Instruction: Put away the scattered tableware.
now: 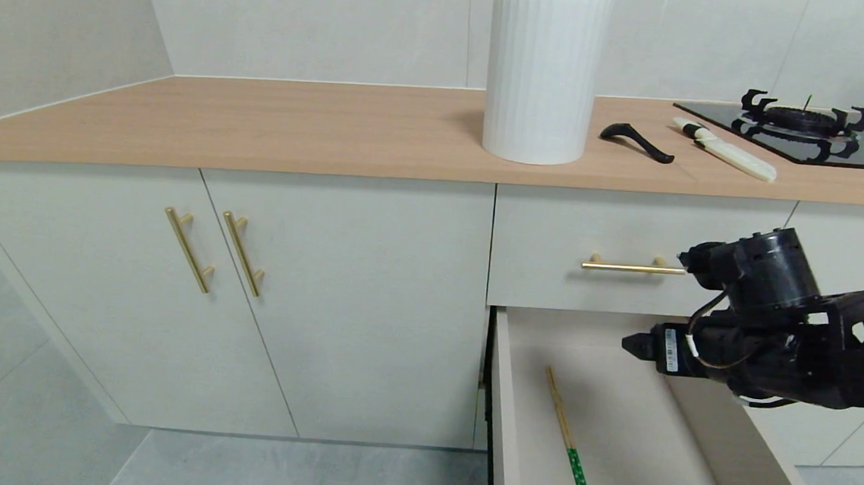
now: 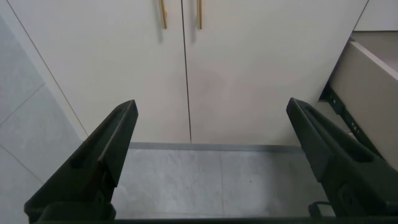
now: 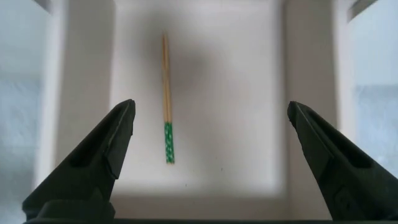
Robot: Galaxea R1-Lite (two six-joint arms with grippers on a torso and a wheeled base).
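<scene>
Right gripper [image 3: 210,107], fingers spread and empty, hangs over the open drawer [image 1: 505,415] where green-tipped chopsticks [image 1: 567,433] lie (a black utensil [image 1: 637,142] and white knife [image 1: 724,149] rest on the counter [image 1: 258,120]). Left gripper [image 2: 211,107], likewise spread, faces cabinet doors [image 2: 249,62].

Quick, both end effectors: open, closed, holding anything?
Left end effector: open, empty.
Right end effector: open, empty, above the open drawer where the chopsticks lie.

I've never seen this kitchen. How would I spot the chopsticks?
Find the open drawer below the wooden countertop. The chopsticks lie on its floor. They are thin pale sticks with green patterned ends, and the only thing visible inside.
</scene>
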